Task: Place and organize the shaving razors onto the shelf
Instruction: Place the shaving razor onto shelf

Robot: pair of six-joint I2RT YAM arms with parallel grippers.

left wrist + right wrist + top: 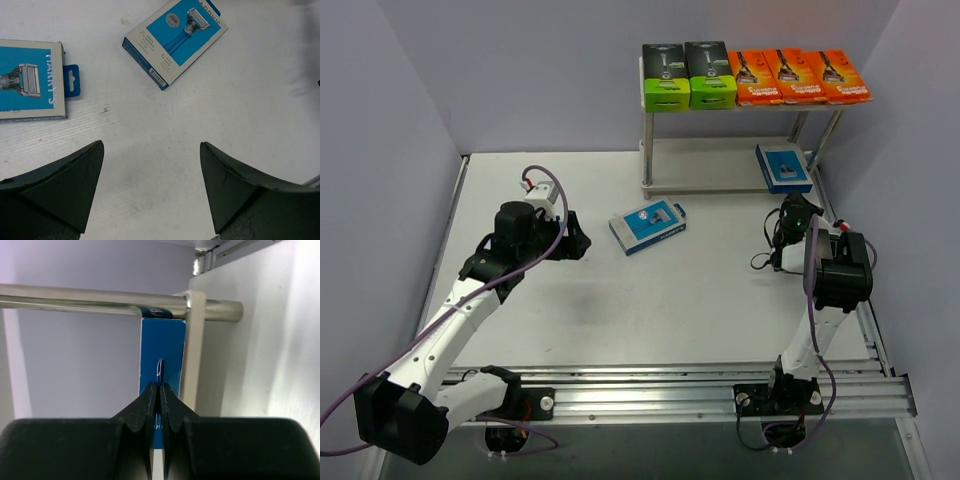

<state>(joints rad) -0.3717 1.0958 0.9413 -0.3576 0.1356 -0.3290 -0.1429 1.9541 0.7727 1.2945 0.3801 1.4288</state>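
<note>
Most of the job looks done. The shelf (710, 172) carries five razor packs in a tidy row on its top board: two black packs with lime-green ends (666, 72) at the left and three orange packs (798, 76) at the right, side by side. The light blue ones are what is left. One light blue pack (783, 167) lies at the right end of the shelf's lower board, just beside the front right post. The right pincer (792, 212) is closed tight on its near edge. The wrist view shows the fingertips pinched on the thin hang tab, so this pack seems mid-placement, not yet released. A second light blue pack (648, 227) lies flat on the counter (670, 320) in front of the shelf's left half, apart from it. The left wrist view shows a third light blue pack (27, 80), also flat on the counter and apart from the second. The top view does not show it, so I cannot tell where it sits relative to the shelf. The left pincer (575, 240) hovers over the counter in front of the shelf, off its left end, with jaws spread wide, holding nothing and pointed toward the second pack. By my reckoning five are settled and one is nearly in — two are left to pick up and line up on the lower board.
</note>
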